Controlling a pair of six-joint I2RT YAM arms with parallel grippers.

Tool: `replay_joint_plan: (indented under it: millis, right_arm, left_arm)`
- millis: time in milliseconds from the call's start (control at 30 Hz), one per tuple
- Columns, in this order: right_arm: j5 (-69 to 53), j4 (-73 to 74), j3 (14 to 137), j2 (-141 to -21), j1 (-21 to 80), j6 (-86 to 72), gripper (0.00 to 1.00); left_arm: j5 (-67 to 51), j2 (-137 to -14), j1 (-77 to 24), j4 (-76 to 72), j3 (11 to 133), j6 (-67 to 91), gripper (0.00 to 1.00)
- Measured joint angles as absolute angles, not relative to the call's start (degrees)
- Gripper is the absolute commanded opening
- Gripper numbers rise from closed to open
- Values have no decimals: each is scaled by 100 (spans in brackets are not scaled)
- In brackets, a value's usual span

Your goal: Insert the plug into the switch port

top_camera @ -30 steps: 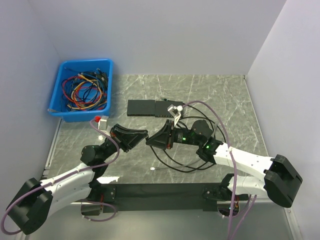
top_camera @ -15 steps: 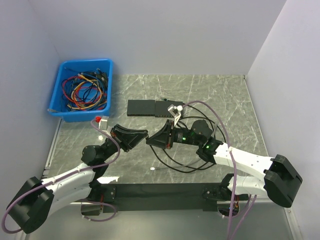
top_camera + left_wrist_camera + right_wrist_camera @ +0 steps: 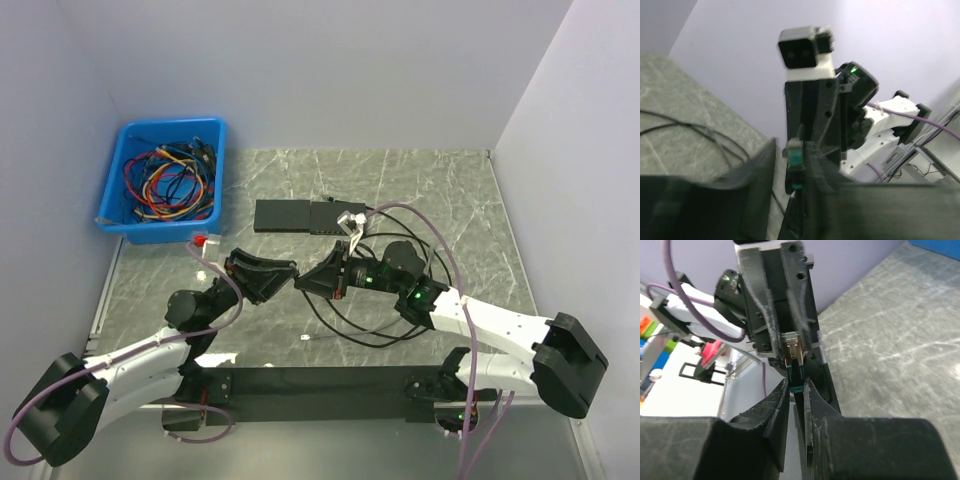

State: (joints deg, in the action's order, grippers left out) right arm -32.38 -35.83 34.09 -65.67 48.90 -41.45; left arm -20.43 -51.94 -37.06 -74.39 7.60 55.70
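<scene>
Pale walls shut the counter (image 3: 455, 195) in along the top, left and right of the overhead frame; the arm bases hold its lower edge; the blue bin (image 3: 172, 125) of coloured leads fills the upper left corner; the bare stone at upper right and lower left of centre is the widest open ground. The switch (image 3: 298, 215), a flat black box, lies upper middle with its long axis across the frame, just above the meeting jaws and apart from them. Loops of black cable (image 3: 345, 332) lie on the stone below centre and run under the right arm (image 3: 490, 325).

The left arm (image 3: 140, 360) and the right arm reach in from either side, and their jaws meet tip to tip at mid-frame, off the counter. The plug (image 3: 795, 365) sits between them. In the right wrist view its long axis runs up and down the frame, the clear tip up toward the left jaws and the teal boot down. The right jaws are clenched on that boot. In the left wrist view the left jaws stand either side of the plug, parted, with a gap showing beside it; released, as far as that blurred view tells.
</scene>
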Motion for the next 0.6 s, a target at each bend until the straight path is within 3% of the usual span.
replay_joint_plan:
  millis: [67,100,200,400,600]
  right_arm:
    - [-3094,-3365,3411,-6471,4888,-4029,0]
    - [-2952,-3192,3417,-6392,4886,-3940,0]
    - [-2456,-2602,3420,-6134,4875,-3660,0]
    - [-967,-1437,3430,-5758,4766,-3321,0]
    - [231,-364,3450,-5798,4757,-3168,0]
  left_arm:
    - [-2021,-5170,-3706,-7094,775,5328,52]
    - [-1990,-5113,-3706,-6766,812,5221,64]
    - [-1697,-4825,-3704,-5594,1041,4703,75]
    - [-714,-5111,-3218,-3452,2314,3664,74]
    - [-582,-7778,-2110,-2375,4858,3153,71]
